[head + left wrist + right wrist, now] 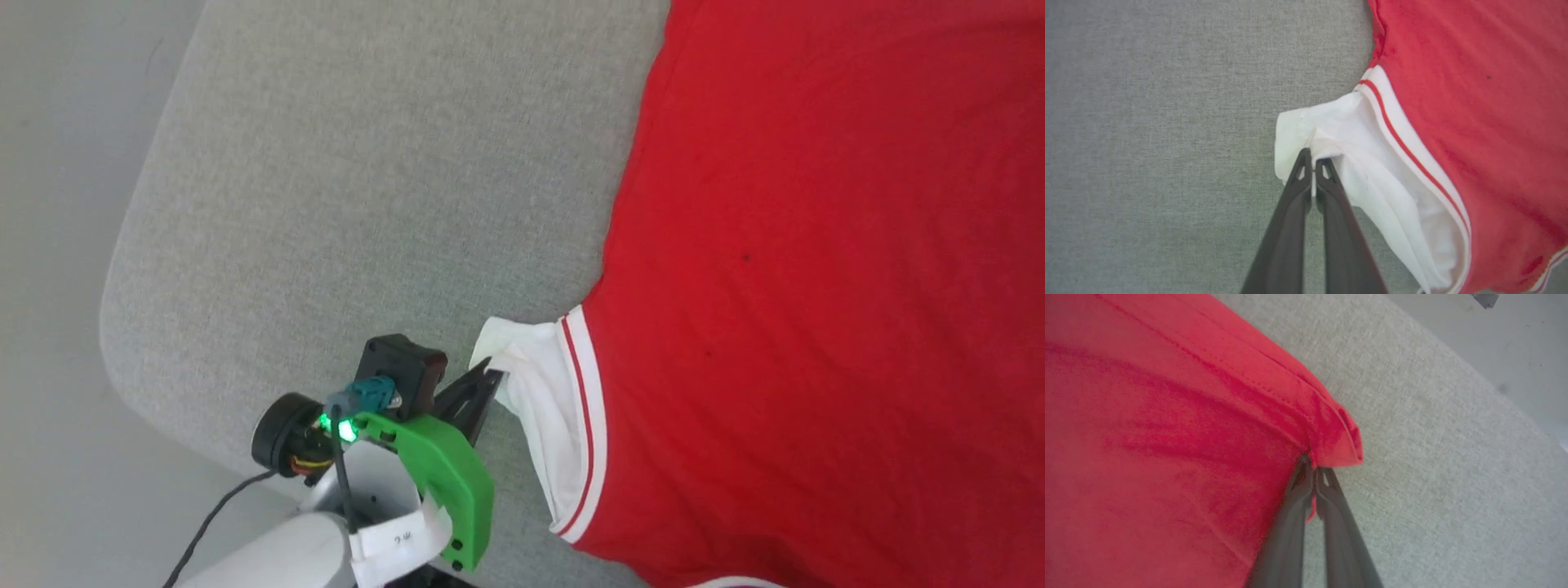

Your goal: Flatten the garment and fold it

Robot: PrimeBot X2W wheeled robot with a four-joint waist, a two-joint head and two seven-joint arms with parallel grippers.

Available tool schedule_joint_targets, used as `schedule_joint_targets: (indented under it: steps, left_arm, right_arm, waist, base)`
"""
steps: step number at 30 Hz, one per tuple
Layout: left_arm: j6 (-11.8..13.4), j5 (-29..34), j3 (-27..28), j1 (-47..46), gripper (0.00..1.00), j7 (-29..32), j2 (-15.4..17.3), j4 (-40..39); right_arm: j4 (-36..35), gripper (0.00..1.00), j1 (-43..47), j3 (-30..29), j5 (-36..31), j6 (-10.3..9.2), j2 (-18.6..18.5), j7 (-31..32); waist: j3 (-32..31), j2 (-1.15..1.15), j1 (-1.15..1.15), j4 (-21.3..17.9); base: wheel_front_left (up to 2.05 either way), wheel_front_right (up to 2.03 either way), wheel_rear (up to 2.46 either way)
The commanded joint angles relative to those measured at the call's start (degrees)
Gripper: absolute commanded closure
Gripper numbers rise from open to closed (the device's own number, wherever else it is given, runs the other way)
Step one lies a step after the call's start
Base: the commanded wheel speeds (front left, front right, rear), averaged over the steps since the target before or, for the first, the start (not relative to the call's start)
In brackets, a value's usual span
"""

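The garment point(816, 245) lies spread with its plain red side up over the right part of a grey cushioned surface point(367, 180). Its white sleeve point(543, 392) with red-and-white trim sticks out toward the left. My left gripper point(492, 374) is shut on the edge of that sleeve; in the left wrist view the white sleeve point(1339, 143) bunches around the left gripper point(1313, 161). In the right wrist view my right gripper point(1314, 469) is shut on a folded red corner of the garment point(1339, 437), a bit of red cloth pinched between the fingers.
The grey cushioned surface has a rounded corner at the lower left point(131, 359), with pale floor point(57, 245) beyond it. In the right wrist view the cushion point(1433, 457) ends at a pale floor point(1515, 343) at the upper right.
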Motion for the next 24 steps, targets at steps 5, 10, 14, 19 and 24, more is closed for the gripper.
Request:
schedule_joint_targets:
  steps: [5,10,14,19,24]
  left_arm:
    - [0.11,-1.58,0.27,-0.62,1.0,1.55,0.84,1.79]
    - [0.7,-3.01,0.6,0.94,1.0,2.48,2.1,3.5]
    - [1.18,-4.12,0.77,2.58,1.0,2.77,2.92,4.54]
    - [1.75,-5.34,1.06,4.46,1.0,2.7,3.51,5.56]
    - [1.87,-6.6,1.65,6.05,1.0,2.25,4.2,6.61]
  right_arm:
    - [1.48,1.0,9.0,2.48,3.97,-0.08,-0.08,-1.55]
    - [0.16,1.0,16.04,3.69,8.17,-0.08,-0.1,-3.62]
    - [-2.59,1.0,22.51,4.42,11.35,-0.08,-0.8,-4.72]
    - [-7.55,1.0,30.97,3.68,15.11,-0.08,-2.37,-6.06]
    - [-13.21,1.0,40.16,0.46,17.29,-0.08,-3.44,-7.03]
  waist:
    - [-9.27,0.0,0.0,-4.88]
    - [-14.87,0.0,0.0,-8.28]
    - [-18.52,0.0,0.0,-10.89]
    - [-21.77,0.0,0.0,-13.49]
    - [-23.98,0.0,0.0,-15.78]
  base:
    - [0.0,0.0,0.0]
    - [0.0,0.0,0.0]
    - [0.0,0.0,0.0]
    - [0.0,0.0,0.0]
    - [0.0,0.0,0.0]
